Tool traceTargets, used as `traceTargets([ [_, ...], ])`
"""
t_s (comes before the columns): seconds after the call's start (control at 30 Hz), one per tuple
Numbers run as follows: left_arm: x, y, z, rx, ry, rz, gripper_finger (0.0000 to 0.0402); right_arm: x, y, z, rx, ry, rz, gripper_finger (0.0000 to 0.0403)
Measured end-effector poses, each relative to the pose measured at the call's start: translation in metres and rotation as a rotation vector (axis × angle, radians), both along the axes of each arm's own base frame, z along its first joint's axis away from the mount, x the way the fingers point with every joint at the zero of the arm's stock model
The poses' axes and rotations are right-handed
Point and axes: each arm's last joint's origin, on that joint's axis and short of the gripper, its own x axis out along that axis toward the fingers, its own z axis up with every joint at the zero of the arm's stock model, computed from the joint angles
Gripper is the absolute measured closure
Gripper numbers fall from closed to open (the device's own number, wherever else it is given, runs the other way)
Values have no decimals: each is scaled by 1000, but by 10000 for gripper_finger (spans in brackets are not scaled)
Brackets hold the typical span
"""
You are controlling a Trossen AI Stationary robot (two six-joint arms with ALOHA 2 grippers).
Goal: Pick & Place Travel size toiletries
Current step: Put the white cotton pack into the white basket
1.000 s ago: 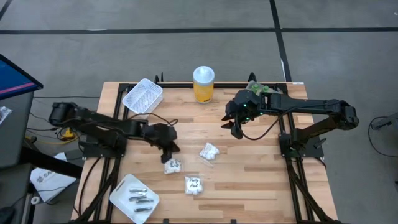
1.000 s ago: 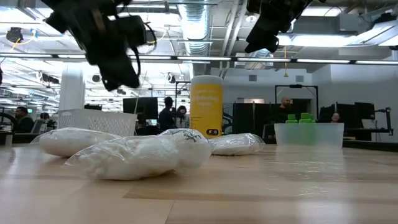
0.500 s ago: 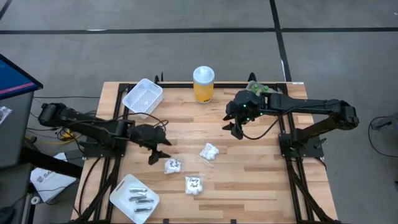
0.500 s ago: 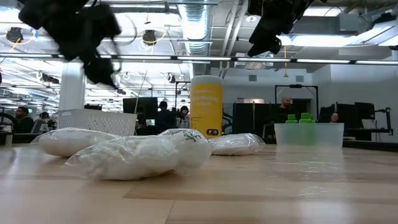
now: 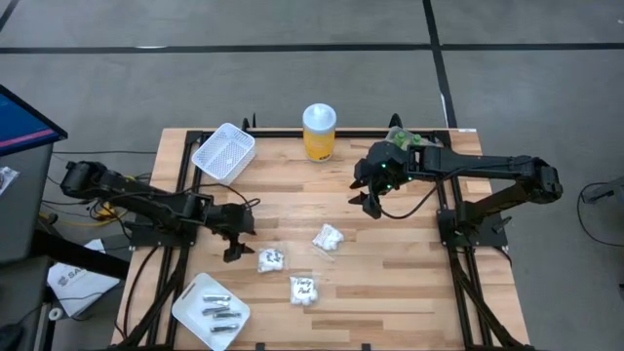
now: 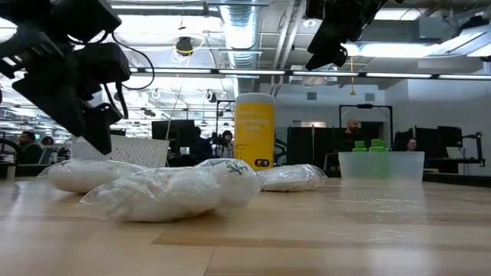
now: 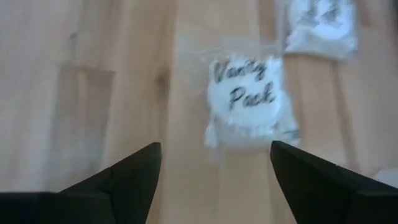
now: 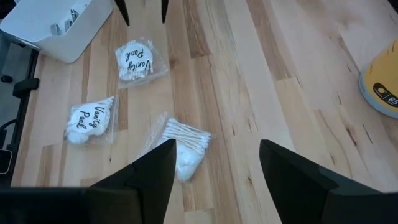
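Three white packets printed "Vanity Pack" lie flat on the wooden table (image 5: 390,283): one (image 5: 270,259) just right of my left gripper (image 5: 237,246), one (image 5: 304,290) nearer the front, and one with cotton swabs (image 5: 329,238) at mid-table. My left gripper stands open over bare wood, and the nearest packet (image 7: 249,102) lies ahead of its fingers, untouched. Slim silvery tubes (image 5: 219,310) lie in a white tray (image 5: 187,304) at the near left. Green round pieces (image 6: 376,144) sit in a clear tub (image 6: 381,165) at the far right. My right gripper (image 5: 370,205) hangs open above the table's far right part.
A tall yellow jar with a white lid (image 5: 319,132) stands at the far middle, and a white mesh basket (image 5: 223,151) at the far left. Bare wood lies between the packets and the table's right edge. People and desks show in the room behind.
My left gripper has opened, then drawn back from above the left packet toward the table's left edge and come down lower, turning as it went. The packet lies where it was.
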Motion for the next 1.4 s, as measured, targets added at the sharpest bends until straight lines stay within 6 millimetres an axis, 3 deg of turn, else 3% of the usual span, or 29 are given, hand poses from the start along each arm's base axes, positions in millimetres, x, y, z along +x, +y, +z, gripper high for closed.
traceTargets([
  [0.3,0,-1,-24,-77,-12,31,105,0,0,0,0,-2,-1,182],
  [0.83,23,-4,-50,-199,11,40,111,0,0,0,5,-4,-7,182],
  [0.97,23,-2,-50,-200,13,56,159,0,0,0,5,-4,-6,182],
  [1.33,23,-1,-52,-158,13,85,371,0,0,0,5,-4,-7,182],
  [1.4,22,-1,-53,-174,22,96,393,0,0,0,5,-4,-7,182],
])
